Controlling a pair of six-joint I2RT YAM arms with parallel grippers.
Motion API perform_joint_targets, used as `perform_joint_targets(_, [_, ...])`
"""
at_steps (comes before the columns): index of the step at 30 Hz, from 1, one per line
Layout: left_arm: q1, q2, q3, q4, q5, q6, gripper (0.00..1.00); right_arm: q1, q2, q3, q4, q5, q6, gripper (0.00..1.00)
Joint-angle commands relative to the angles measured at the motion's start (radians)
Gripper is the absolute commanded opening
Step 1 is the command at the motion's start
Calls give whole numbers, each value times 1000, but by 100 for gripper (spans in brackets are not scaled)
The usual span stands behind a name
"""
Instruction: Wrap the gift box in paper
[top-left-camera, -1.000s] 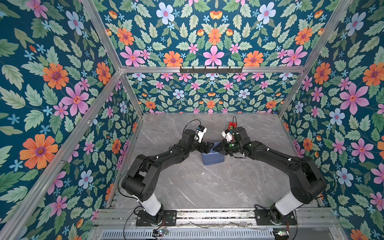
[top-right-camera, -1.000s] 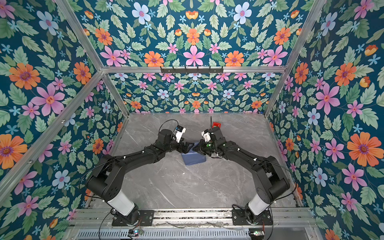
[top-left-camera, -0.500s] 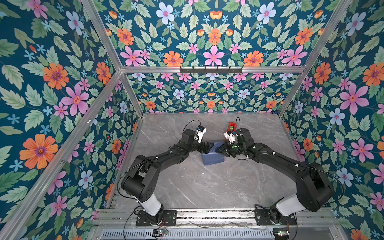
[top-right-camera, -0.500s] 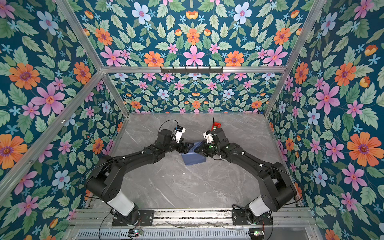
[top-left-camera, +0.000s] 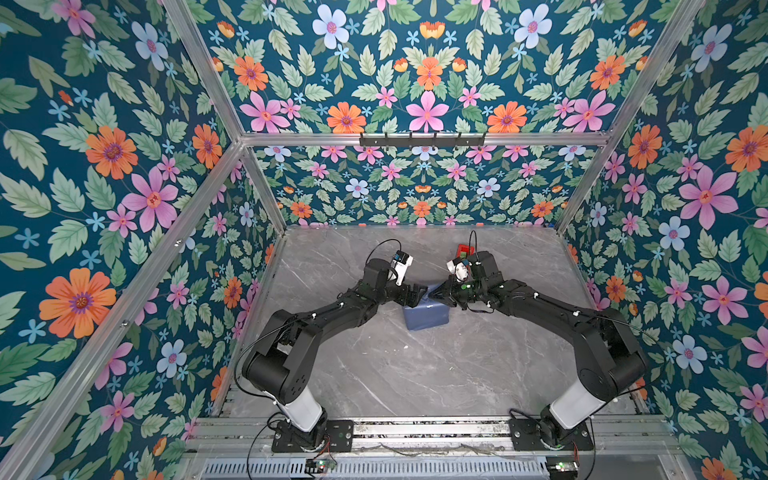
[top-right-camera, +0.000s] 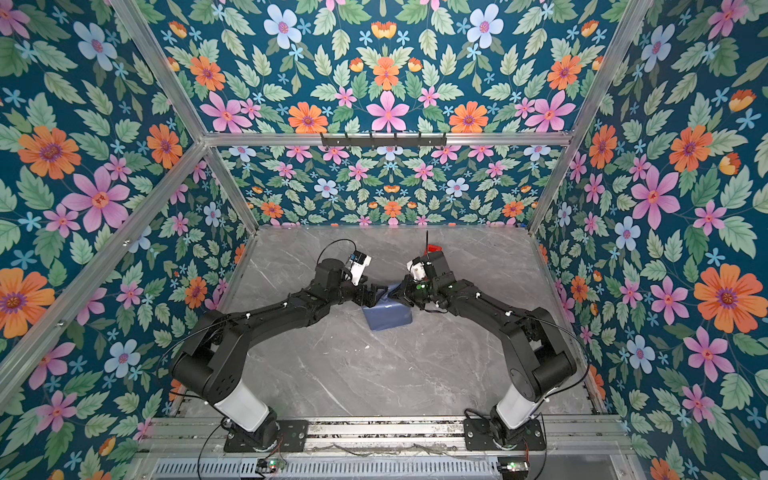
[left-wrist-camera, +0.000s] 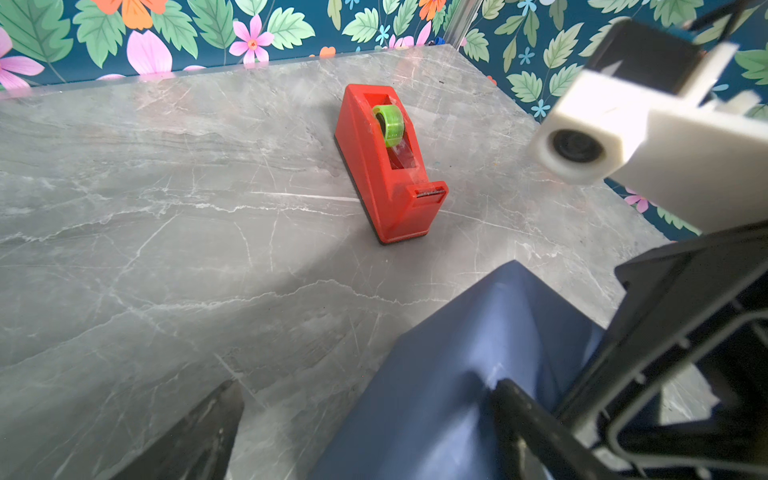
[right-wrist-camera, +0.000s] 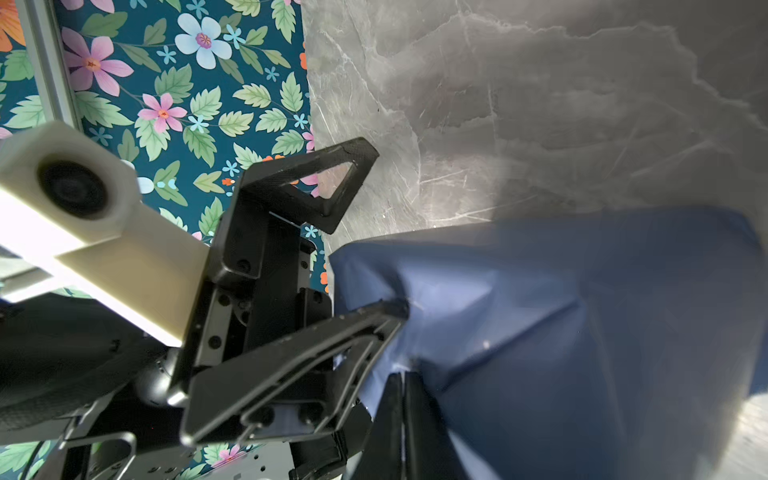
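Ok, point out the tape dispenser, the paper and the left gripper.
tape dispenser (left-wrist-camera: 368, 166): left wrist view, on its red side wall.
paper (top-left-camera: 426, 316): in a top view, on the near blue face.
left gripper (top-left-camera: 420, 294): in a top view, midway between its open fingertips.

Bright, even light is coming down from overhead in both top views, and the grey table (top-left-camera: 415, 374) is carrying only soft, faint shadows. The flowered walls (top-left-camera: 104, 166) are bowing outward toward 9 and 3 o'clock, stretched by the wide lens. In the left wrist view the tape dispenser (left-wrist-camera: 386, 191) is showing crisp, while the white camera housing (left-wrist-camera: 623, 124) is blowing out and blurring. In the right wrist view the paper (right-wrist-camera: 582, 332) is smearing out of focus, and pale glare is washing the stone beside it.
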Motion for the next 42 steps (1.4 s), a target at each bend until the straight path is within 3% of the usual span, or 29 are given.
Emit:
perform_joint_targets(1, [2, 1, -3, -115, -39, 22, 95, 0, -38, -32, -29, -22, -26, 7])
perform_joint_targets(5, [2, -16, -3, -88, -43, -7, 97, -10, -126, -54, -44, -20, -55, 9])
perform_joint_targets(10, [2, -62, -8, 5, -46, -73, 100, -11, -211, -44, -132, 35, -181, 14])
perform_joint_targets(15, [2, -136, -27, 95, -79, -125, 100, 6, -308, -83, -260, 226, -359, 25])
perform_joint_targets(21, [5, -277, -135, 143, -163, -139, 100, 94, -402, -209, -200, 357, -427, 33])
perform_joint_targets(29, [57, -473, -283, 29, -346, -199, 100, 237, -240, -213, -9, 413, -433, 34])
perform_joint_targets(38, [125, -545, -321, -51, -349, -227, 100, 207, -76, -33, -18, 492, -450, 32])
perform_joint_targets(42, [129, -559, -341, -46, -332, -227, 100, 130, 9, 81, -61, 428, -405, 31])
